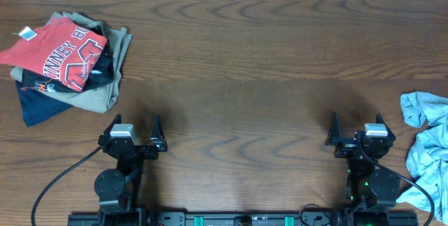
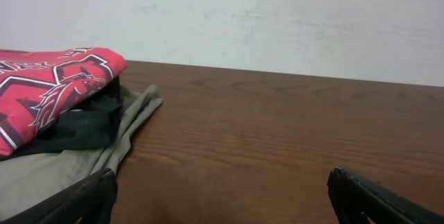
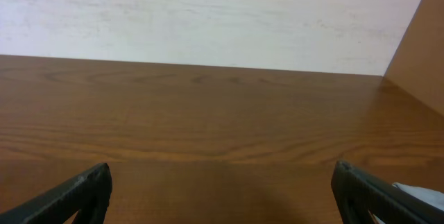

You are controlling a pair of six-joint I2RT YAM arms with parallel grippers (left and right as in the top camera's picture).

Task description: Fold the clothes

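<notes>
Pale blue-grey T-shirt point(image 1: 428, 149): crumpled in a heap at the right edge of the desk point(image 1: 238, 58), partly cut off in the overhead view and not yet spread out.
Direction from the tools: it lies to the right of the right tool point(image 1: 358, 122), just beside that arm's base. It is well apart from the left tool point(image 1: 136, 122), across the bare middle of the desk.
Long axis: the heap runs roughly near-to-far along the desk edge — collar and hem cannot be told apart.
Nearer arm: the right one, and in my judgement it is the one to reach sideways and draw the shirt toward the middle.
Right tool: fingers spread wide, nothing between them.
Left tool: likewise wide apart and empty.
Folded stack, far left: red shirt point(image 1: 59, 51) on top, over a navy garment point(image 1: 35, 103) and a khaki garment point(image 1: 105, 79).
Writing: white block letters on the red shirt, with "NNEY" and "BU" legible — the rest is lost in the fold.
Tag point(image 1: 26, 33): small and white, at the shirt's corner, its print too small to read.
</notes>
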